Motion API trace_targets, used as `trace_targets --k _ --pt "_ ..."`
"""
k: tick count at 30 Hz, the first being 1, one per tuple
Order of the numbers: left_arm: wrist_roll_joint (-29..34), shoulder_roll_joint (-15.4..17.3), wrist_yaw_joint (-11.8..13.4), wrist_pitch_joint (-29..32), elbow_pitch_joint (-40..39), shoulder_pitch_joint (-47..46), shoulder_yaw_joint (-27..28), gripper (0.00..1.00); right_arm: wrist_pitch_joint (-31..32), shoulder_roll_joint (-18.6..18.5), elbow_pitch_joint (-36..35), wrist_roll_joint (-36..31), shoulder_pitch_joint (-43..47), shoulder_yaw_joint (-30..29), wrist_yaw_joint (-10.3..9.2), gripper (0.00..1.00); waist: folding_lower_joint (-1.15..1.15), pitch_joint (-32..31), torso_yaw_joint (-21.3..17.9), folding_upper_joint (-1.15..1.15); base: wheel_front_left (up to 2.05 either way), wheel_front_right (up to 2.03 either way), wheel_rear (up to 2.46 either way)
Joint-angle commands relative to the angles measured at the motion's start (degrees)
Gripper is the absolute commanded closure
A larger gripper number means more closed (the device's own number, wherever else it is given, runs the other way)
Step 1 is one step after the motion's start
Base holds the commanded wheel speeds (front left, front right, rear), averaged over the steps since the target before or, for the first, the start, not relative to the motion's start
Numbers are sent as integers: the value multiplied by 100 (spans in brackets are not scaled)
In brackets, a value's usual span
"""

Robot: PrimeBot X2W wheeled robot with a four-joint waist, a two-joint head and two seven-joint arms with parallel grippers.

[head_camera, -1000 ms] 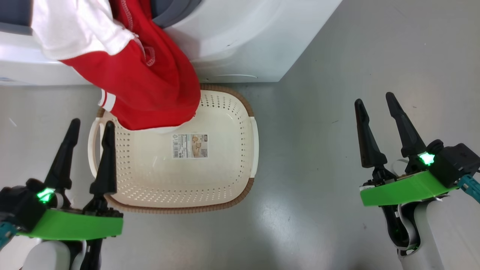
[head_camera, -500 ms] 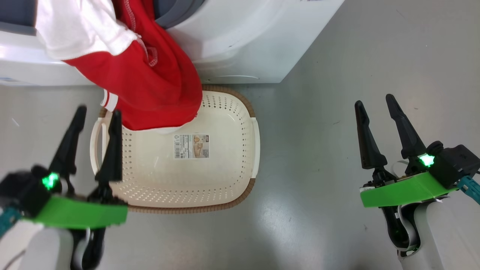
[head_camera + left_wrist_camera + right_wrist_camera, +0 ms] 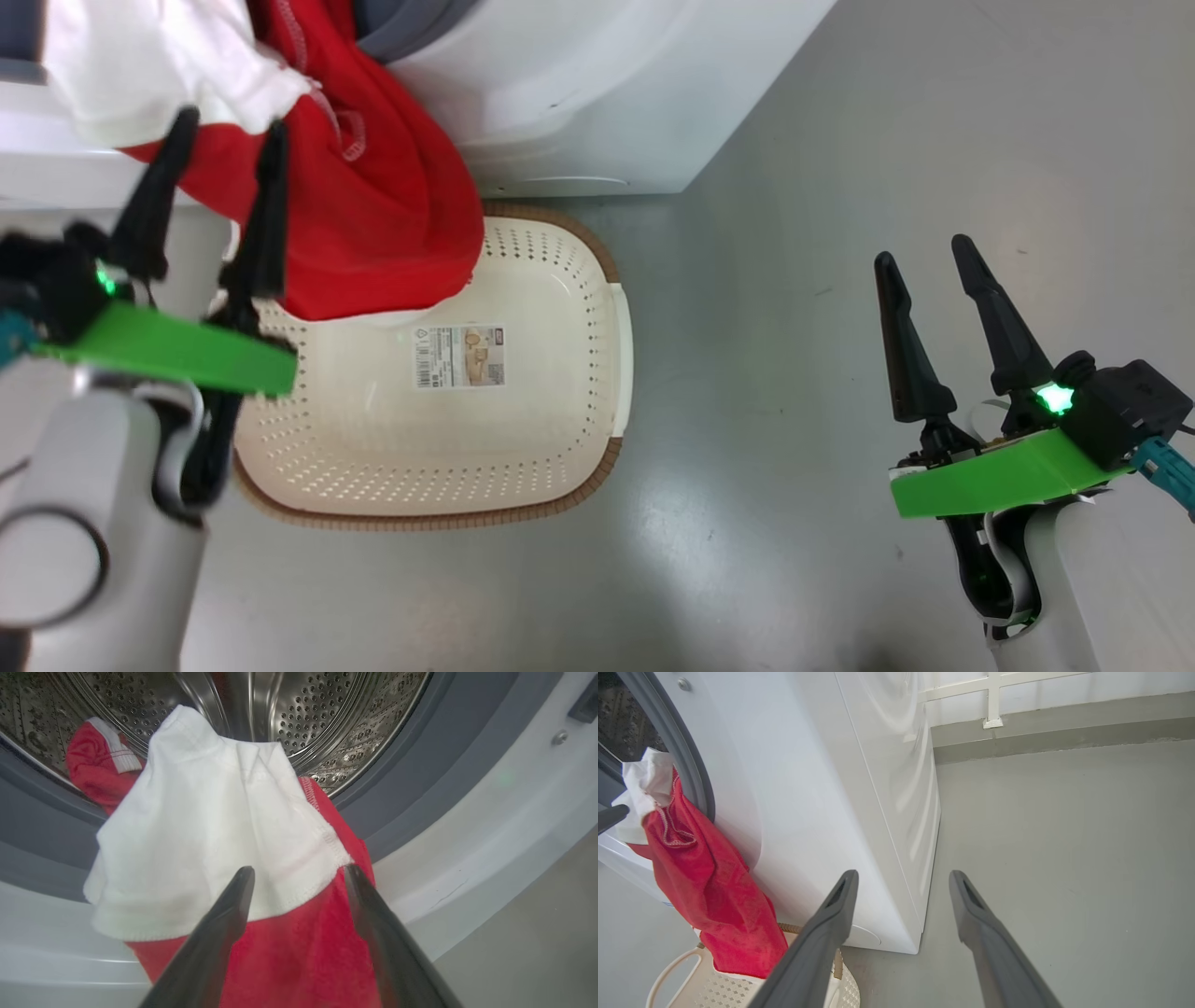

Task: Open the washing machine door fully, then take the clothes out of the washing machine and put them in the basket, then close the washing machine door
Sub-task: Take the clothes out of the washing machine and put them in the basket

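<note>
Head view: clothes (image 3: 392,215) hang from the washing machine (image 3: 579,93) mouth into the basket (image 3: 618,322); your left gripper (image 3: 231,126) gapes at them, right gripper (image 3: 922,254) spread wide, idle. Left wrist: fingers (image 3: 224,933) straddle the white hem (image 3: 280,900), nothing pinched. Right wrist: machine's side. Unloading step; next, pinch and pull.

washing machine (image 3: 597,93): upper part cut off at head view's top edge
basket (image 3: 523,439): far-left corner hidden under clothes (image 3: 392,215); left side behind left gripper (image 3: 231,119)
paper label (image 3: 462,357): print too small to read
</note>
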Motion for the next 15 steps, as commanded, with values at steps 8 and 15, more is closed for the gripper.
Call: trace_targets --k 8,15 --pt "-375 373 8 -28 901 -921 -286 0 -36 6 -151 85 17 189 26 0 0 113 -142 0 0 0 0" --pt "-676 470 8 -28 1308 -1539 -750 0 -36 6 -144 128 -6 223 26 0 0 152 -217 0 0 0 0"
